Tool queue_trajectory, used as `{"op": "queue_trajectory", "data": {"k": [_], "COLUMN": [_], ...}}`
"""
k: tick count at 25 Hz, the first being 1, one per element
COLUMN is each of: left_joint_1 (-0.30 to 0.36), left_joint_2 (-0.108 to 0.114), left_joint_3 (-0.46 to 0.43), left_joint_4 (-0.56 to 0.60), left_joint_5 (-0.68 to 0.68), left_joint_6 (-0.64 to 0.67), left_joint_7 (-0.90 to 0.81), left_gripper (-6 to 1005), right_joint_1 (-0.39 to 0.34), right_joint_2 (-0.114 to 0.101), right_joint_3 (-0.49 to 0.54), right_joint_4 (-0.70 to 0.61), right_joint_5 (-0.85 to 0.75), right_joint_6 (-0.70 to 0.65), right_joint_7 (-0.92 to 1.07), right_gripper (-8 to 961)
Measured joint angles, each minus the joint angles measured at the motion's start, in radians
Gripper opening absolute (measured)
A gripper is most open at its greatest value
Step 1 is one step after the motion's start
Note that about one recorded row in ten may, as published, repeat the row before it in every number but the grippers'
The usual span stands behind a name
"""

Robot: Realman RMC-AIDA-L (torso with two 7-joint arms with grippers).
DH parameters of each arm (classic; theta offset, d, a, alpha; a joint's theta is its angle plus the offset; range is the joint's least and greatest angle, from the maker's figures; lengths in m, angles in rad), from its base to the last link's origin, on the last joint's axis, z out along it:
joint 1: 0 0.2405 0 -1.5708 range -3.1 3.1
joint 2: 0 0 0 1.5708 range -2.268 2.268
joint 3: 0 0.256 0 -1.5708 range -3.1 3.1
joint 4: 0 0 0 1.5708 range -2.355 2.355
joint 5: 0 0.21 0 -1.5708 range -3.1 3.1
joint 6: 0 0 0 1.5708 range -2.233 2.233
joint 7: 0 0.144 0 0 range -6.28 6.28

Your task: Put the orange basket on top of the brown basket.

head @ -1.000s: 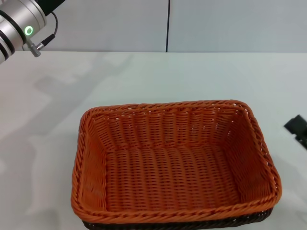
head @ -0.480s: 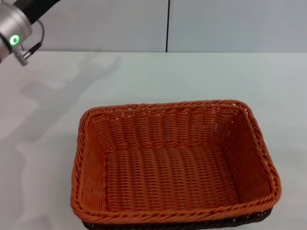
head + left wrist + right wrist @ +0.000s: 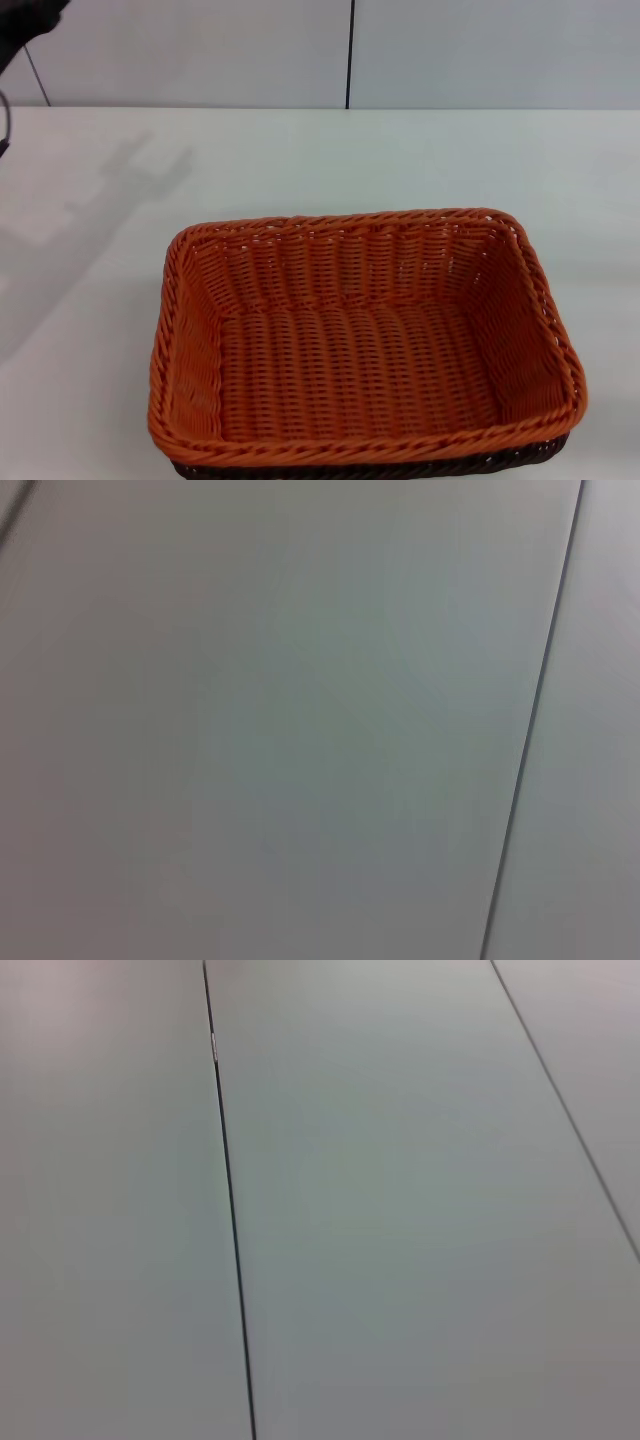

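The orange basket [image 3: 360, 340] sits nested on top of the brown basket [image 3: 400, 468] at the near middle of the white table [image 3: 330, 160]. Only a thin dark strip of the brown basket's rim shows under the orange one's near edge. The orange basket is upright and holds nothing. A dark bit of my left arm [image 3: 25, 25] shows at the head view's top left corner, far from the baskets. Neither gripper is in view. The left wrist view and the right wrist view show only plain grey wall panels with seams.
A grey panelled wall [image 3: 450, 50] with a vertical seam stands behind the table's far edge. The table surface around the baskets is bare white.
My left arm has moved to the left, almost out of the head view. The dark tip of the right arm at the right edge has left the view. The baskets have not moved.
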Motion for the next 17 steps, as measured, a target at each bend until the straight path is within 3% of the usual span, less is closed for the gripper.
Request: {"op": "queue_trajectory", "data": {"k": [1, 3, 7, 17], "left_joint_1": [0.0, 0.061, 0.081, 0.102], "left_joint_2": [0.0, -0.003, -0.003, 0.002], "left_joint_3": [0.0, 0.0, 0.0, -0.02], "left_joint_4": [0.0, 0.03, 0.08, 0.119], "left_joint_5": [0.0, -0.103, -0.178, -0.206], "left_joint_6": [0.0, -0.094, -0.143, -0.136], "left_joint_7": [0.0, 0.069, 0.127, 0.198], "left_gripper": [843, 843, 843, 843], "right_joint_1": [0.016, 0.027, 0.038, 0.056], "right_joint_2": [-0.002, -0.003, -0.004, -0.003], "right_joint_3": [0.001, 0.004, 0.008, 0.015], "right_joint_4": [0.004, 0.005, 0.003, 0.016], "right_joint_5": [0.007, 0.011, 0.019, 0.021], "right_joint_6": [0.019, 0.038, 0.061, 0.112], "right_joint_7": [-0.034, -0.052, -0.059, -0.064], "right_gripper": [582, 582, 582, 582]}}
